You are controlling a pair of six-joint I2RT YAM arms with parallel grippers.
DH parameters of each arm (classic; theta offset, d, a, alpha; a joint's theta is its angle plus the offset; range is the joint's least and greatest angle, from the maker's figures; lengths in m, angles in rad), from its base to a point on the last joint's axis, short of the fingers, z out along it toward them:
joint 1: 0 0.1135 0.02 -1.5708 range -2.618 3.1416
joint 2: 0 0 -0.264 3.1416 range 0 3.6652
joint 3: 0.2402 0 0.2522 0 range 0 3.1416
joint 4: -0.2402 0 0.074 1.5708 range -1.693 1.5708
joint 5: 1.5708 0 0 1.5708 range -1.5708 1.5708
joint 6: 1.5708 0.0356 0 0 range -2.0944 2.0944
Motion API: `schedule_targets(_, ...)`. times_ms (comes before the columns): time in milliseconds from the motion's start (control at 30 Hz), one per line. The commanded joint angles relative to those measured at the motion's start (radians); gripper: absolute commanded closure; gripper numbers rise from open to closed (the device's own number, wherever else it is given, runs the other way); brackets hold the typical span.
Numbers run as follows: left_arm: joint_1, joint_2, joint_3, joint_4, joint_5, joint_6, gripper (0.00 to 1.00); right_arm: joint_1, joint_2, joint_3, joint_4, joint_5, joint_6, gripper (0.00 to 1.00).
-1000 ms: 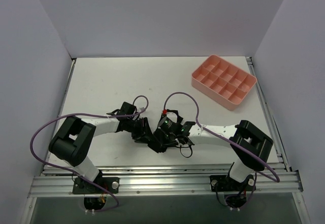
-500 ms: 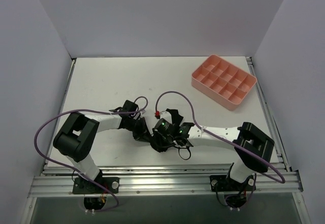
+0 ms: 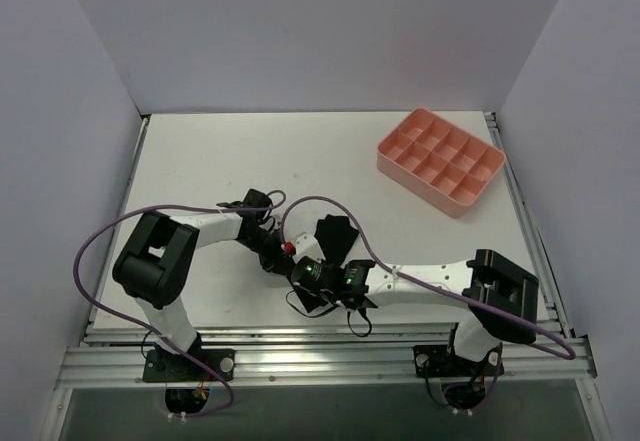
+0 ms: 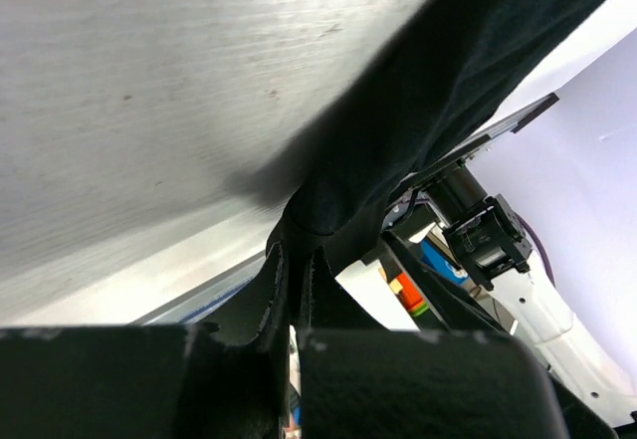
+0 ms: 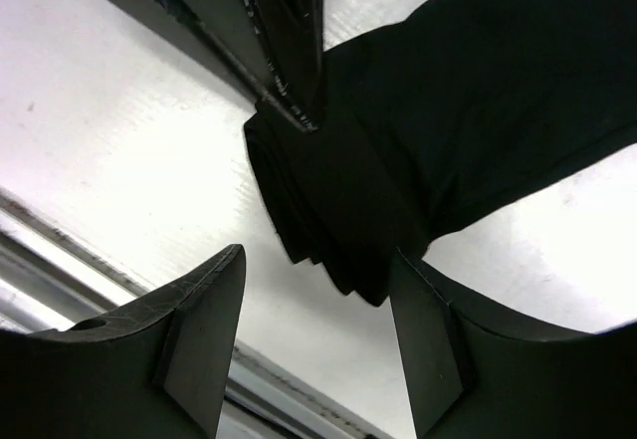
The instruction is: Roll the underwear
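- Left jaws were pinched tight on a fold of the underwear (image 4: 448, 91).
- Right jaws stood spread, with the garment's bunched edge between them.
- The underwear rested on the worktop (image 3: 200, 151) near its front edge, between the two wrists.

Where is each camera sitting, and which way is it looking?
Top: above and behind, looking down at the table, pink tray, left arm and right arm.
Left wrist: low, looking along the table; the left fingers pinch the underwear.
Right wrist: looking down; the open right fingers frame the folded underwear.
Shared: both wrist views show the underwear.
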Motion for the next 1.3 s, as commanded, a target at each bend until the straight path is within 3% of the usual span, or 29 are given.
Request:
schedule_targets(0, 0.008, 0.014, 0.038, -0.074, 0.033, -0.008, 0.98, 0.025, 0.037, 0.071, -0.049, 0.144, -0.069, 0.45)
schedule_targets(433, 0.028, 0.017, 0.033, -0.096, 0.044, -0.052, 0.98, 0.100, 0.163, 0.142, -0.046, 0.225, -0.147, 0.43)
schedule_targets(733, 0.047, 0.022, 0.030, -0.112, 0.053, -0.069, 0.98, 0.129, 0.250, 0.169, -0.094, 0.317, -0.117, 0.45)
schedule_targets(800, 0.050, 0.023, 0.027, -0.111, 0.056, -0.075, 0.98, 0.134, 0.258, 0.173, -0.101, 0.340, -0.109, 0.50)
schedule_targets(1100, 0.067, 0.026, 0.000, -0.077, 0.095, -0.075, 0.98, 0.132, 0.202, 0.139, -0.072, 0.317, -0.121, 1.00)
schedule_targets(1200, 0.073, 0.025, 0.003, -0.085, 0.098, -0.055, 0.93, 0.126, 0.204, 0.134, -0.053, 0.267, -0.165, 1.00)
schedule_targets(1267, 0.094, 0.013, 0.015, -0.121, 0.084, -0.032, 0.82, 0.110, 0.184, 0.133, -0.037, 0.192, -0.184, 1.00)
